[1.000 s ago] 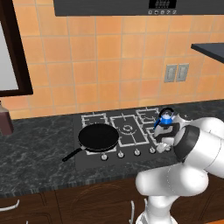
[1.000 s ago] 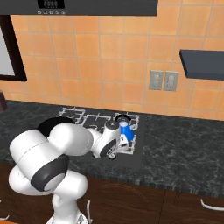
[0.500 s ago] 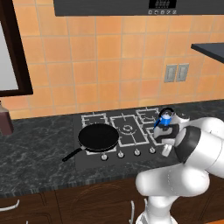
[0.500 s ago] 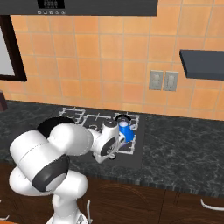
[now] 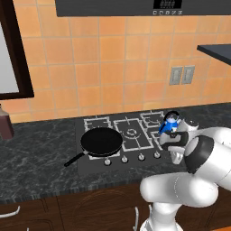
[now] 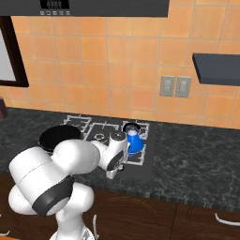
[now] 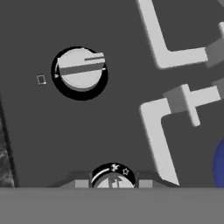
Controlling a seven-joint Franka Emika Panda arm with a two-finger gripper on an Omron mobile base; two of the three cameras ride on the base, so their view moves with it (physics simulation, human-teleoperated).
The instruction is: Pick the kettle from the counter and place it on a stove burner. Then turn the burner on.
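Kettle point(image 6: 134, 141) sits on the right front burner of the stove point(image 6: 145, 165), so that part looks done. Near first: the gripper point(image 7: 113, 183) is low over a knob point(image 7: 113, 178) at the stove's front edge, w/ a tip on each side, jaws narrow, but can't tell if they pinch it. Risk: tips slip & the knob doesn't turn. Next knob point(image 7: 80, 72) is near; turning the wrong one lights the wrong burner. Farther: the arm is just beside the kettle & could bump it. Pan point(image 5: 101, 141) is well apart.
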